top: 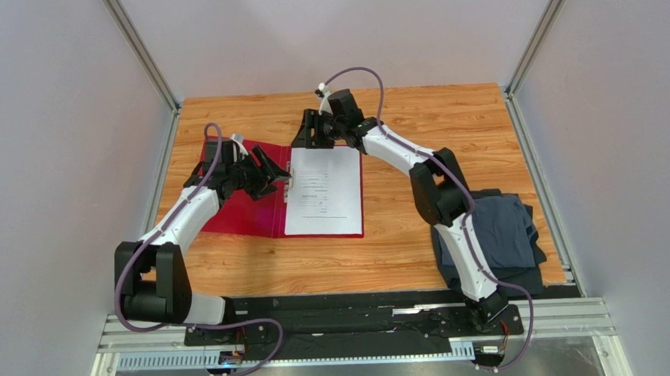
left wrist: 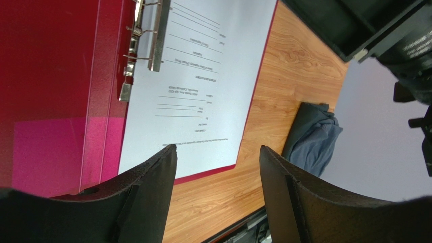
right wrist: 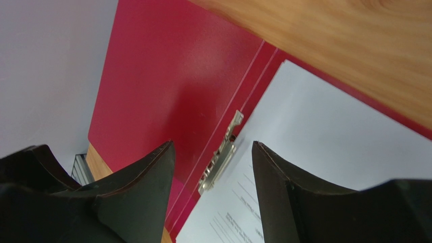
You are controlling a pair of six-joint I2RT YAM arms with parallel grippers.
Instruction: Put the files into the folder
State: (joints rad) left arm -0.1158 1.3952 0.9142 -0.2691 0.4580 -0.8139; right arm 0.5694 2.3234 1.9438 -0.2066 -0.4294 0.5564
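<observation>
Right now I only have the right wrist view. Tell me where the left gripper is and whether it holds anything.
Observer: The left gripper hovers open and empty over the folder's left cover, beside the clip.
Operator: Check the sheet's near edge; I can't see it.
Observer: The sheet lies flat inside the right cover, a red border showing along its near edge.
Operator: Report anything else out there.
Observer: A dark grey-blue cloth lies folded to the right, apart from the folder.
</observation>
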